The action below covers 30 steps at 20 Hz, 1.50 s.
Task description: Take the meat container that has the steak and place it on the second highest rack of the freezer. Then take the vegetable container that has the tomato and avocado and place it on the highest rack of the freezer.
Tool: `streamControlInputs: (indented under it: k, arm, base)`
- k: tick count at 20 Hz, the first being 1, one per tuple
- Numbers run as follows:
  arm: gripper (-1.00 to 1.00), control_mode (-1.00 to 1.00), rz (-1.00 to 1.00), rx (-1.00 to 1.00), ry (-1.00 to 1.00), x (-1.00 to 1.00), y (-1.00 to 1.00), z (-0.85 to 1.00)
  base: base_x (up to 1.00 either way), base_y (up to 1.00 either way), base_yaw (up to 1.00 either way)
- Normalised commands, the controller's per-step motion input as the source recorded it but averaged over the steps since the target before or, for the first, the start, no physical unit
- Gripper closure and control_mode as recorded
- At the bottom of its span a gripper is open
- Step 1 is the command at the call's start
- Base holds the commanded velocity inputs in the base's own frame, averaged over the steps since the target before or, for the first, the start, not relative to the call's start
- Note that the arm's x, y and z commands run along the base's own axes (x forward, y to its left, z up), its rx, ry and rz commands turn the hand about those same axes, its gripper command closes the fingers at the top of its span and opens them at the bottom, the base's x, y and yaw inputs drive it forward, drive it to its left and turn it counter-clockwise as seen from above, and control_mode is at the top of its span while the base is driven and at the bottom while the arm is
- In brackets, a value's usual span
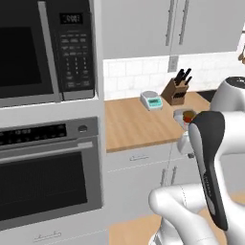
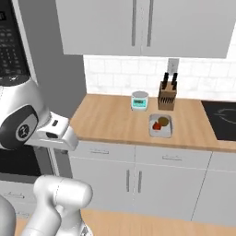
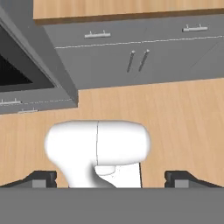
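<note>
The small grey vegetable container with red tomato is seen far right of the wide-open, empty two-finger gripper.

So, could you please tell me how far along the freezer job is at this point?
Nothing looks done yet. The vegetable container with the tomato and avocado sits on the wooden counter, near the knife block and scale. The hand is open and empty, pointing at the floor. Both containers remain to be placed; I can't see the steak or the freezer.
</note>
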Motion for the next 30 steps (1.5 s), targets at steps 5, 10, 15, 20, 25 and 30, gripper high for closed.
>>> streamControlInputs:
  k: [5,10,15,20,25,30]
  arm:
    - [-1.0,1.0,0.0,0.0,0.0,0.0,0.0,0.0]
    - [-1.0,1.0,0.0,0.0,0.0,0.0,0.0,0.0]
    - [-1.0,1.0,0.0,0.0,0.0,0.0,0.0,0.0]
    - [-1.0,1.0,0.0,0.0,0.0,0.0,0.0,0.0]
    - [-1.0,1.0,0.0,0.0,0.0,0.0,0.0,0.0]
    - [-1.0,1.0,0.0,0.0,0.0,0.0,0.0,0.0]
  base:
    - [0.61,-0.45,0.0]
    - [0.54,-0.01,0.0]
    - [0.6,-0.19,0.0]
    - [0.42,-0.4,0.02]
    - [0.46,-0.01,0.0]
    - [0.25,-0.15,0.0]
